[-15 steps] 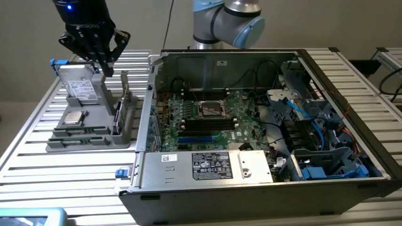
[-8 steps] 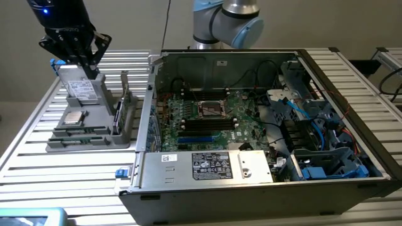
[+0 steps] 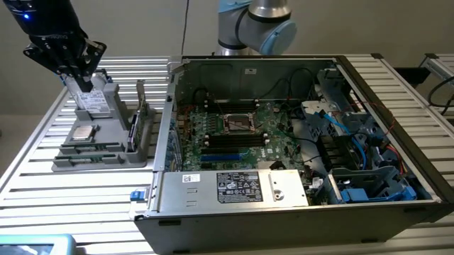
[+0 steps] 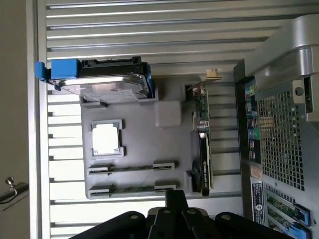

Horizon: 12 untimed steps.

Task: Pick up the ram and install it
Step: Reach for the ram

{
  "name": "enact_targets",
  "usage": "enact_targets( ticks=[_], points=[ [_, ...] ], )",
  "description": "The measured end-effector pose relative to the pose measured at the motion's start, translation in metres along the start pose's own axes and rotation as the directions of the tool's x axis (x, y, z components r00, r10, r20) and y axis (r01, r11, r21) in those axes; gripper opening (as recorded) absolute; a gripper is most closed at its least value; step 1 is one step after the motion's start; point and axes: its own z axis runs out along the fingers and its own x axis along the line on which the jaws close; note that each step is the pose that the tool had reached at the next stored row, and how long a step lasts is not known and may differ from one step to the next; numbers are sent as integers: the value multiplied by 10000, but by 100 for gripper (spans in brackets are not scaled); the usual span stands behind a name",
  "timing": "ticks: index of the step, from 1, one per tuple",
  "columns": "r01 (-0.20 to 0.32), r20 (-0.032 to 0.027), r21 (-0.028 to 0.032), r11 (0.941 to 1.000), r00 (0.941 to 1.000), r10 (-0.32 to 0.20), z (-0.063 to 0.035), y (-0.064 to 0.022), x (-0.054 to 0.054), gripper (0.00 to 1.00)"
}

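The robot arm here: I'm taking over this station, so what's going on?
The arm's pincer is shut, empty as far as I can see, and hovers above the grey parts tray beside the open computer case. The ram lies in the tray's slots, not yet picked up. A hard drive and a processor chip sit in the tray too.

The ram [image 3: 89, 147] lies in the grey tray [image 3: 135, 158], its chips and label too small to make out. The closed gripper [image 3: 86, 85] is not touching the hard drive [image 3: 97, 104] below it. The arm [image 3: 255, 24] at the far side is cut off by the picture's upper edge, and a teal object [image 3: 32, 245] at the exterior view's near left is cropped beyond recognition.
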Motion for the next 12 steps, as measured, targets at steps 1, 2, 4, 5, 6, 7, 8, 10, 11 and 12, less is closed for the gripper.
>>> enact_targets(
  ticks=[1, 2, 4, 5, 6, 7, 8, 10, 11, 12],
  points=[
    [11, -5, 0, 10000, 10000, -11, 5, -2, 35, 11],
    [24, -11, 1, 10000, 10000, -24, 10, -5, 68, 11],
    [60, -23, 5, 10000, 10000, -60, 24, -9, 126, 11],
    [80, -31, 9, 10000, 10000, -80, 33, -11, 148, 11],
    [102, -42, 14, 9999, 9999, -102, 45, -12, 162, 11],
    [127, -61, 23, 9999, 9999, -127, 55, -13, 166, 11],
    [151, -84, 33, 9999, 9999, -150, 64, -14, 167, 11],
    [195, -124, 41, 9998, 9997, -195, 80, -17, 168, 11],
    [208, -143, 42, 9998, 9997, -207, 91, -20, 169, 11],
    [218, -160, 43, 9998, 9996, -217, 107, -26, 168, 11]
  ],
)
